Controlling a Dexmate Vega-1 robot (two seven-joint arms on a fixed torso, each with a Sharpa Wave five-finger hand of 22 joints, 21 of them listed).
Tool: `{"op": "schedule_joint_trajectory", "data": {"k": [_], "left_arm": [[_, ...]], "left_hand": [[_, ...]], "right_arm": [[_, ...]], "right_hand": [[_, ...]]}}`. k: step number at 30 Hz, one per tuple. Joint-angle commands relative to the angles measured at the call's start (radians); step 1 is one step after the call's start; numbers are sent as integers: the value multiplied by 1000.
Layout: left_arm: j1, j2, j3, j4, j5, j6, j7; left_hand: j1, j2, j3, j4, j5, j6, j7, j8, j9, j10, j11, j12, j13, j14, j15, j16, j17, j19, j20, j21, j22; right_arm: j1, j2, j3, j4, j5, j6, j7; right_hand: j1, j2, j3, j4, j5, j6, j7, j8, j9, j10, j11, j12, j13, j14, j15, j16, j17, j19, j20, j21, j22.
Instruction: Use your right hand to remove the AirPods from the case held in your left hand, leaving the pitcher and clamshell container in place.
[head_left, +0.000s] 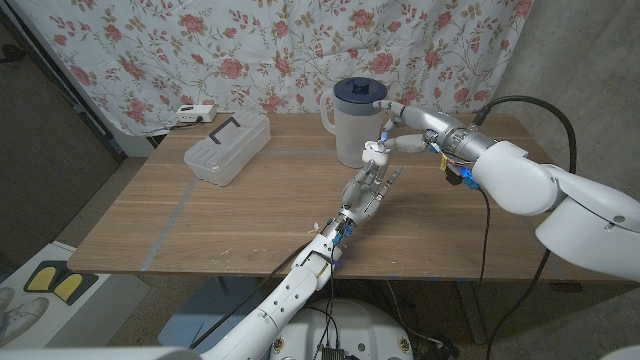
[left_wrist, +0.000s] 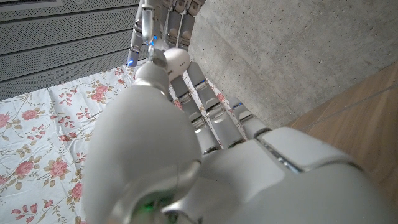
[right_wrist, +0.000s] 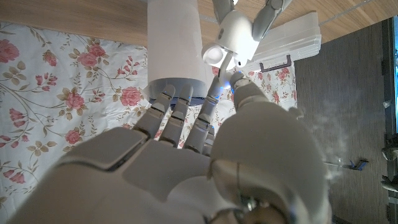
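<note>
Your left hand holds the open case up above the tabletop's middle, lid toward your right hand so the earbuds face it. Right fingertips pinch at an earbud. The pitcher stands just behind; the clear container stays toward the far left edge.

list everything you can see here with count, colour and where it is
AirPods case: one, white, open, held up in the left hand in front of the pitcher
pitcher: one, translucent white with dark blue lid, far middle of table
clamshell container: one, clear plastic, far left of table
power strip: one, white, behind the table's far left edge
table: one, brown wood
curtain: one, white with pink roses, backdrop
left hand: one, white, holds the case
right hand: one, white, fingers at the case
</note>
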Motion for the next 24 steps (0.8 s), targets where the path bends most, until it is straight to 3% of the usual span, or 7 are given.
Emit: {"op": "schedule_joint_trajectory", "data": {"k": [1, 10, 14, 17, 24], "left_arm": [[4, -4, 1, -2, 2, -6, 11], [32, 9, -7, -53, 2, -24, 17], [60, 20, -24, -92, 24, -84, 24], [71, 34, -28, -107, 6, -67, 49], [108, 35, -44, -130, 11, -134, 35]], "left_hand": [[9, 22, 3, 6, 5, 44, 33, 64, 6, 18, -9, 2, 334, 21, -14, 6, 5, 8, 2, 4, 6], [9, 22, 3, 6, 5, 43, 34, 64, 6, 18, -10, 1, 336, 23, -14, 6, 5, 7, 2, 3, 6], [11, 21, 2, 4, 5, 46, 33, 64, 4, 19, -10, 0, 334, 25, -15, 7, 7, 7, 1, 3, 6], [12, 21, 2, 4, 5, 48, 31, 65, 4, 21, -8, 1, 334, 25, -15, 6, 7, 8, 0, 3, 6], [13, 21, 1, 4, 5, 49, 31, 64, 3, 21, -9, 0, 334, 25, -14, 5, 7, 7, 0, 3, 6]], "right_arm": [[-64, 29, 48, 20, 3, 58, -70], [-106, 54, 90, 41, -10, 72, -125], [-107, 73, 106, 63, -6, 59, -140], [-103, 85, 104, 82, -7, 44, -150], [-60, 111, 69, 139, 0, 31, -158]], "right_hand": [[18, -3, -6, -1, -6, 12, -2, 5, 6, 53, -37, 4, -1, 14, -176, 6, 7, 0, -1, 7, 2], [27, -5, -12, -1, -20, 25, 0, 6, 6, 63, -37, 4, -13, 15, -176, 10, 14, 0, 1, 8, 2], [29, -6, -14, -1, -25, 29, 0, 5, 6, 68, -37, 5, -17, 14, -175, 11, 17, 0, 3, 7, 2], [31, -7, -16, -1, -28, 30, 0, 5, 6, 72, -37, 5, -20, 14, -175, 12, 18, -1, 5, 7, 2], [34, -8, -20, 0, -36, 36, -2, 4, 7, 77, -38, 5, -27, 9, -175, 11, 22, -1, 4, 7, 2]]}}
